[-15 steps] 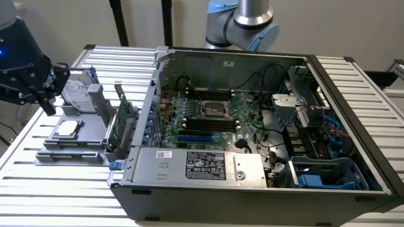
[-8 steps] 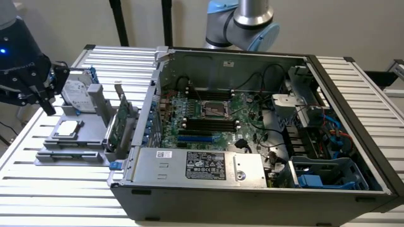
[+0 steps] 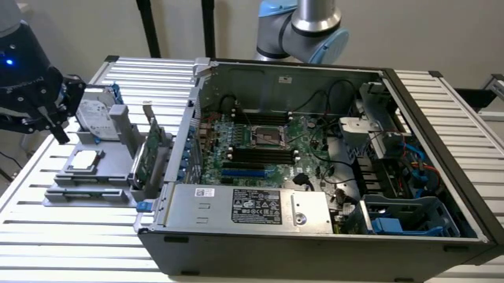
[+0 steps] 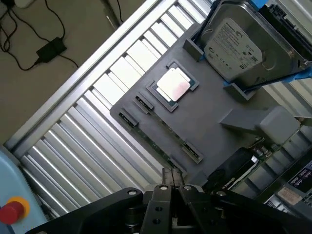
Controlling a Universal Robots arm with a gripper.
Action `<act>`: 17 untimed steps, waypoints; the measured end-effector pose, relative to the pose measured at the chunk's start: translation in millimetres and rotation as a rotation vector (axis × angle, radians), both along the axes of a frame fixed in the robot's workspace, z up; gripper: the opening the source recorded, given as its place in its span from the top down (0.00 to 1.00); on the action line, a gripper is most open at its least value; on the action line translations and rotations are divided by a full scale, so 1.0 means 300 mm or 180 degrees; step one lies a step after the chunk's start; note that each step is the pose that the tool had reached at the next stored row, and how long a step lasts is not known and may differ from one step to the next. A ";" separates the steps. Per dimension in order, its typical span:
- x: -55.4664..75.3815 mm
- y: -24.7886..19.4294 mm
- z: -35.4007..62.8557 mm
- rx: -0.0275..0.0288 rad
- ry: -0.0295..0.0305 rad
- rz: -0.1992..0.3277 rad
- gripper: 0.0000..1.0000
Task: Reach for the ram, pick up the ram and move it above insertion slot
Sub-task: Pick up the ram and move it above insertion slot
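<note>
The fingers [image 4: 171, 181], closed together and empty, hover above the gray fixture [image 4: 209, 122]. The ram [image 4: 153, 143] apparently lies edge-up well below their tips, its long axis along the fixture's outer edge.

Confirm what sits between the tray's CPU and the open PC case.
A green expansion card stands on edge between the CPU and the PC case, on the gray tray. The exterior view shows it.

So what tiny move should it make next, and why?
Probably open the hand: its fingers look shut together with nothing between them, well above the grey plastic holder and the long thin green memory stick set on edge in it. Shut fingers couldn't straddle that stick.
</note>
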State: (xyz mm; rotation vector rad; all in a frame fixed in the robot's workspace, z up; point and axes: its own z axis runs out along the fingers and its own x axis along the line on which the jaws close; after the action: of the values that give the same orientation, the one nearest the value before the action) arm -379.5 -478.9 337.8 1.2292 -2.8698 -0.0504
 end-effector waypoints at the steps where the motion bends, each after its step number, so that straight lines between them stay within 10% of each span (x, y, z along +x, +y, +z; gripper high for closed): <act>1: 0.000 0.000 0.000 0.0000 0.0000 0.0057 0.89; 17: 0.000 0.000 0.000 0.0000 0.0000 0.0982 0.89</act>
State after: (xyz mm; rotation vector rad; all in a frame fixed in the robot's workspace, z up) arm -379.5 -478.9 337.8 1.6533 -2.6428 -0.0451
